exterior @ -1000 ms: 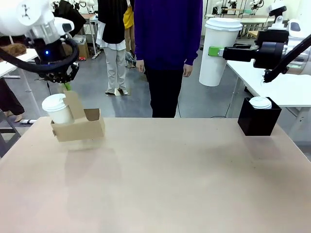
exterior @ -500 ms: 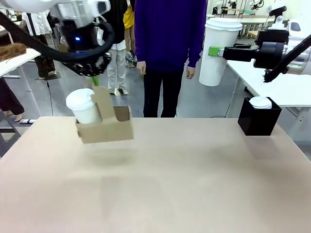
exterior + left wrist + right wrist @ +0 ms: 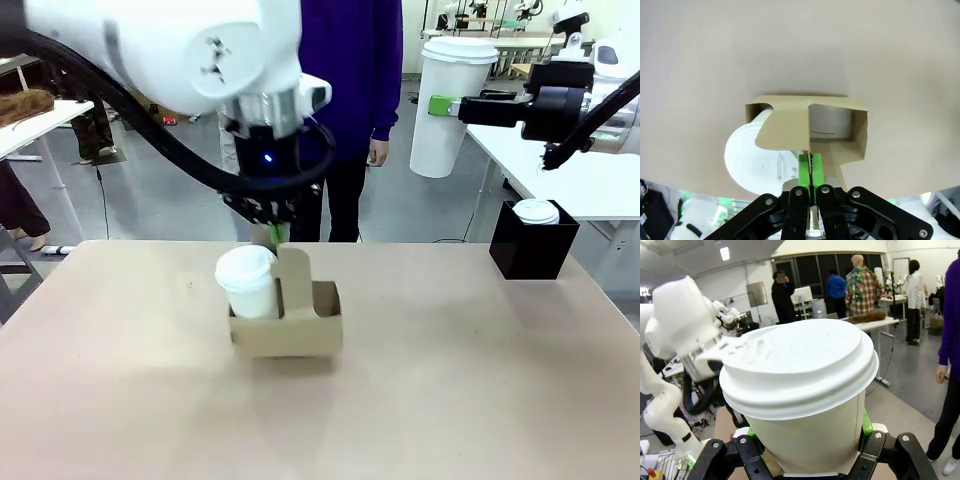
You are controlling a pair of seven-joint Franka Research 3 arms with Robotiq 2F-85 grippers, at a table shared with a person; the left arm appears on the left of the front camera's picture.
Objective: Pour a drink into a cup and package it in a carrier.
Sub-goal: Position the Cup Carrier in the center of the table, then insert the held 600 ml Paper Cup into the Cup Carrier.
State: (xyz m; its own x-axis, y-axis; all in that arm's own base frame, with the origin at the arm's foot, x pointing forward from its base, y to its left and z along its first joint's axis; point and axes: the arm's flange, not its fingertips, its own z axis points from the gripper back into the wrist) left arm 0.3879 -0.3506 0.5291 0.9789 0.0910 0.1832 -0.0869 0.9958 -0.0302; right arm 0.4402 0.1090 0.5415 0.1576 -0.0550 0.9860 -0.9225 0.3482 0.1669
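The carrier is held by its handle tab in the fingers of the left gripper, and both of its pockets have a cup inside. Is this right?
Not fully. Only one pocket of the carrier has a cup; the other is empty, as the front view shows. The fingers of the left gripper do hold the handle tab.

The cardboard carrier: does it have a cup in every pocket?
No, the front view shows one lidded cup in the carrier, while the pocket beside it stands empty.
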